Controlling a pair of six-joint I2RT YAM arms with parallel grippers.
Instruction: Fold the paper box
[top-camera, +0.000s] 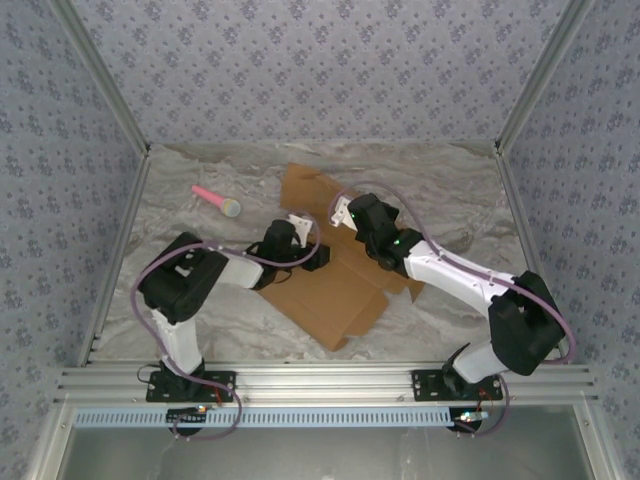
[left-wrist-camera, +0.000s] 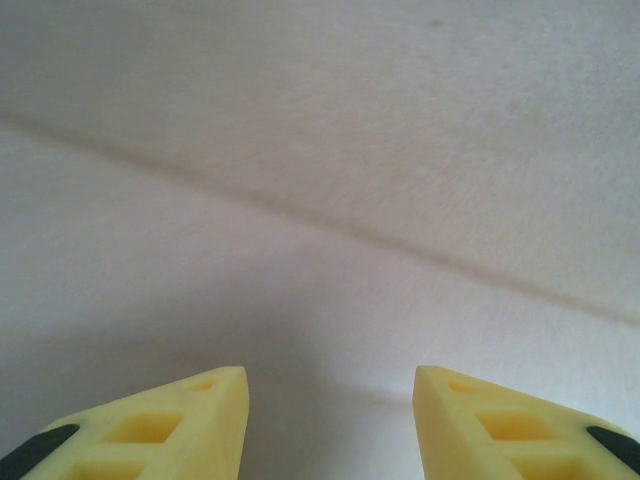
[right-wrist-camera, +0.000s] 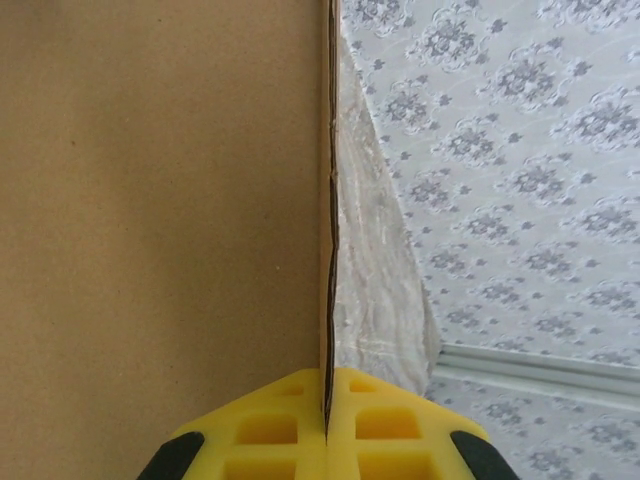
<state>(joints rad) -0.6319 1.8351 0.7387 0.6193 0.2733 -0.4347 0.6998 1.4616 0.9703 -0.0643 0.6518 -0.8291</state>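
From above, the box (top-camera: 330, 290) is lying as a partly unfolded brown sheet in the middle of the marbled surface (top-camera: 450, 200), with its far panel tilting up. My left arm (top-camera: 185, 280) is reaching in from the left, putting my left jaws low over the sheet's near-left part. My right arm (top-camera: 450, 270) is stretching across from the right, and my right jaws are sitting at the tilted far panel. A pink stick (top-camera: 215, 200) is lying toward the back left, well apart from the box and out of the way of both arms.

Through the left wrist, my left jaws are standing apart, released, with nothing between their yellow tips. A pale, washed-out face (left-wrist-camera: 320, 150) with a faint crease slanting across it is looming close ahead; I cannot tell what it is.

Through the right wrist, my right jaws are clenching a thin edge of the box (right-wrist-camera: 150, 200), the yellow tips meeting on the cardboard. The panel is rising straight up from them, blocking everything to its left. To its right, the surface (right-wrist-camera: 375, 270) is running to the patterned wall (right-wrist-camera: 520, 150).
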